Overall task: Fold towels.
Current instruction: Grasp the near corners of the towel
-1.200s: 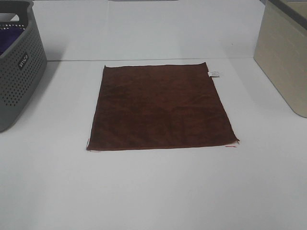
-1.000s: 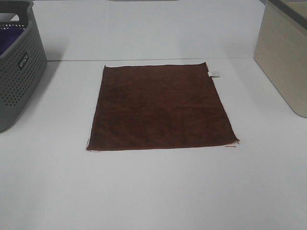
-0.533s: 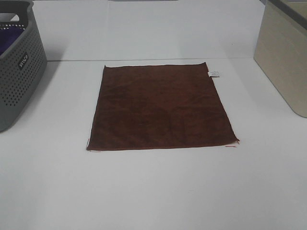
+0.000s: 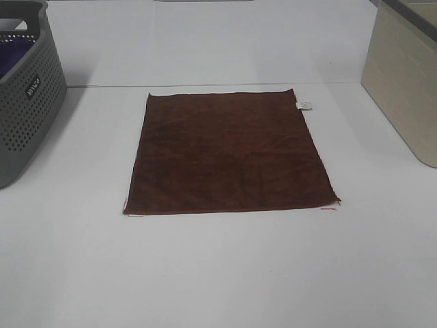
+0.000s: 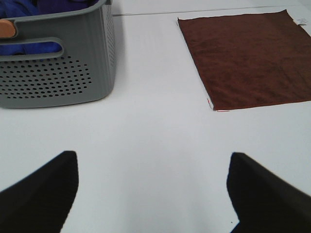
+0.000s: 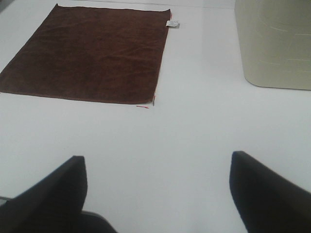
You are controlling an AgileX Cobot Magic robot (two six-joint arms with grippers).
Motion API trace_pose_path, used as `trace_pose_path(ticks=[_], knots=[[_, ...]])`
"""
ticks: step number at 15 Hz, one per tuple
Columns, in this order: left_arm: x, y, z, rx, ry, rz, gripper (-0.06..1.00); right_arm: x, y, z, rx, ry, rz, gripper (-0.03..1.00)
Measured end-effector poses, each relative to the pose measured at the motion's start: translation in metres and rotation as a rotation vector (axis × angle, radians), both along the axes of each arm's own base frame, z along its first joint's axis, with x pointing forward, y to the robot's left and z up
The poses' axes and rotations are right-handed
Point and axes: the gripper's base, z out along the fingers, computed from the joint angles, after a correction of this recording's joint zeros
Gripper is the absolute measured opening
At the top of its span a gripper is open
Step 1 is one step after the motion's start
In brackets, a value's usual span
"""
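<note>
The towel [image 4: 229, 154] lies spread flat in the middle of the white bench [image 4: 218, 273], with its white tag [image 4: 305, 104] at the far right corner. A grey basket [image 4: 27, 96] holding a purple cloth [image 4: 13, 55] stands well to its left, and a beige bin [image 4: 406, 82] well to its right. The left pincer [image 5: 151, 160] and the right pincer [image 6: 158, 158] both stand wide over bare bench, short of the towel's near edge, holding nothing.

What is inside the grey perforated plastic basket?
In the grey perforated plastic basket, purple and blue cloth shows at the top; anything below it is covered.
</note>
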Motion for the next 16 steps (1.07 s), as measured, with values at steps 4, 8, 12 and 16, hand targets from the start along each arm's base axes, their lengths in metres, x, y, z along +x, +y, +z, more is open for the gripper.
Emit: trace_pose_path(ticks=[4, 8, 12, 16], knots=[[0.0000, 0.0000, 0.0000, 0.000, 0.000, 0.000, 0.79, 0.0000, 0.0000, 0.0000, 0.000, 0.000, 0.000, 0.76], [0.0000, 0.0000, 0.0000, 0.000, 0.000, 0.000, 0.79, 0.0000, 0.0000, 0.0000, 0.000, 0.000, 0.000, 0.76], [0.0000, 0.0000, 0.0000, 0.000, 0.000, 0.000, 0.79, 0.0000, 0.0000, 0.0000, 0.000, 0.000, 0.000, 0.76], [0.0000, 0.0000, 0.0000, 0.000, 0.000, 0.000, 0.79, 0.0000, 0.0000, 0.0000, 0.000, 0.000, 0.000, 0.76]])
